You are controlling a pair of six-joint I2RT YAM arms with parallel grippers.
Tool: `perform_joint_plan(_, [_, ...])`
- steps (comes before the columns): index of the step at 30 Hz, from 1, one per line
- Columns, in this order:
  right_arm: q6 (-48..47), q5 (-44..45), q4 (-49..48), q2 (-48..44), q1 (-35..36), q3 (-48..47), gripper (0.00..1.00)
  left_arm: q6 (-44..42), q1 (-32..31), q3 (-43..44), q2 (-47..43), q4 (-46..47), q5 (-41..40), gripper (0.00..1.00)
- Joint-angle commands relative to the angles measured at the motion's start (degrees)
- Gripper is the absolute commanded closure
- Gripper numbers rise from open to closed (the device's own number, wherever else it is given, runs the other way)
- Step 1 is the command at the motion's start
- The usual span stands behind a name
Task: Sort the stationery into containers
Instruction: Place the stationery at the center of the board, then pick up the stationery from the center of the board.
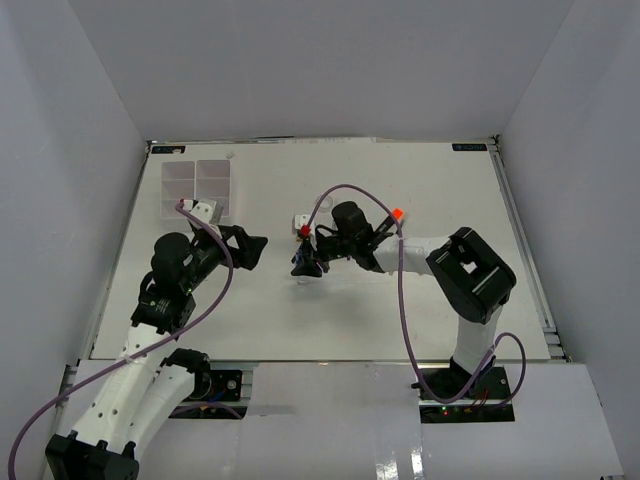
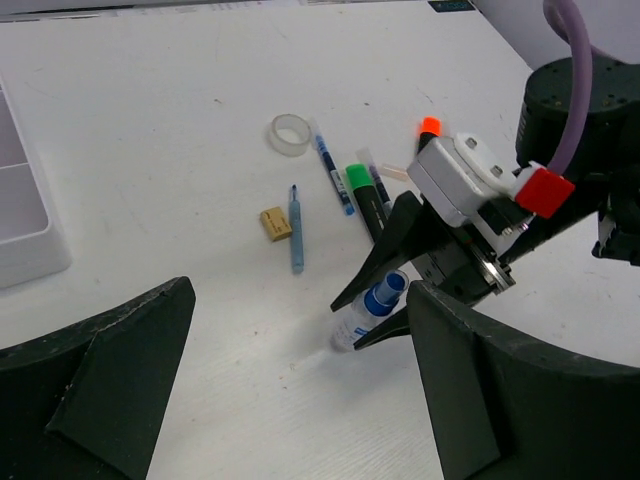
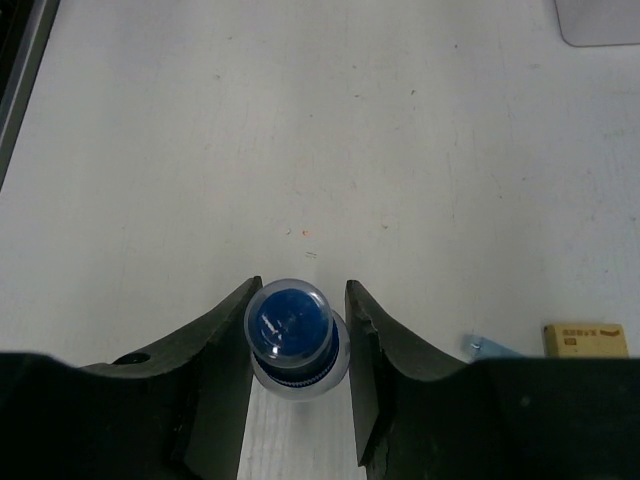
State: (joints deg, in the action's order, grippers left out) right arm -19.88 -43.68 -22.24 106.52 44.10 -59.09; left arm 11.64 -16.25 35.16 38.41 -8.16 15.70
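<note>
Pale grey walls enclose a white bench (image 1: pixel 420 310) on three sides. Both arms are bolted at the near edge. The left arm (image 1: pixel 150 330) is angled toward the far left corner. The right arm (image 1: pixel 470 280) is bent in from the near right toward the bench centre.

A translucent organiser tray (image 1: pixel 168 190), two columns by three rows, is seen in the far left corner.

Left gripper (image 2: pixel 302 290): fingers spread wide apart, nothing between them. It is held above the bench between the tray and the centre, facing the right gripper.

Right gripper (image 3: pixel 300 290): jaws clamped on a blue-capped glue bottle (image 3: pixel 290 325), one finger pressed against each side of the clear body just below the cap. The bottle is noted near the bench centre, tilted. Whether its base touches the surface cannot be told.

Loose stationery is recorded close to the centre, on the side of the bottle toward the far edge:
- green-capped highlighter (image 2: pixel 365 195), dark barrel
- orange-capped highlighter (image 2: pixel 430 127), largely hidden behind the right wrist
- clear-barrelled blue pen (image 2: pixel 333 170), just beside the green-capped highlighter
- slim blue pen (image 2: pixel 297 228), lying apart from the others
- tape ring (image 2: pixel 290 135), flat on the bench, just beside the end of the clear-barrelled pen
- tan block (image 2: pixel 275 223), just beside the slim blue pen
</note>
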Motion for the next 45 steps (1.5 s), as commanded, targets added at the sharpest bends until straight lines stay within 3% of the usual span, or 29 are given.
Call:
perform_joint_plan(1, [-0.2,2.5,-8.3,-0.4,0.8,2.0,0.77,0.1,-0.1,-0.1,0.1,-0.6,-3.2,0.02])
perform_joint_plan(7, [-1.4,4.3,-9.1,-0.1,1.2,5.0,0.62,0.4,-0.1,0.0,1.3,-0.8,-1.8,0.02])
perform_joint_plan(10, [-1.6,4.8,-9.2,-0.5,1.3,6.6,0.50,0.7,-0.1,-0.3,1.6,-0.3,-0.2,0.02])
perform_joint_plan(16, [-2.0,6.6,-8.9,-4.1,1.5,9.9,0.18,1.3,-0.1,-0.4,4.3,0.0,8.2,0.02])
perform_joint_plan(17, [-2.1,6.8,-7.8,-5.1,1.5,10.3,0.03,1.4,-0.1,-0.4,4.5,0.0,8.9,0.02])
perform_joint_plan(20, [-1.7,10.3,-2.6,-11.0,1.5,12.3,0.10,2.8,-0.1,-0.2,4.6,0.1,10.3,0.02])
perform_joint_plan(24, [2.6,20.3,7.0,-24.8,1.5,15.9,0.10,7.7,-0.2,-0.1,4.9,0.8,10.8,0.02])
perform_joint_plan(27, [7.5,26.3,10.8,-34.9,1.5,18.5,0.10,12.2,-0.7,-0.3,5.8,0.9,7.5,0.02])
perform_joint_plan(31, [16.0,40.9,19.4,-45.9,1.5,19.3,0.10,16.9,-2.9,0.2,7.9,0.8,0.2,0.02])
perform_joint_plan(36, [20.5,55.8,27.0,-57.1,1.5,20.2,0.10,19.3,-12.3,2.6,13.2,0.8,-10.4,0.02])
perform_joint_plan(41, [22.3,59.5,29.4,-65.9,1.4,23.6,0.10,20.9,-22.0,6.0,18.5,0.0,-24.1,0.02])
perform_joint_plan(45, [22.6,60.6,30.4,-69.4,1.3,25.4,0.10,22.7,-25.3,7.3,23.0,-1.2,-29.5,0.02])
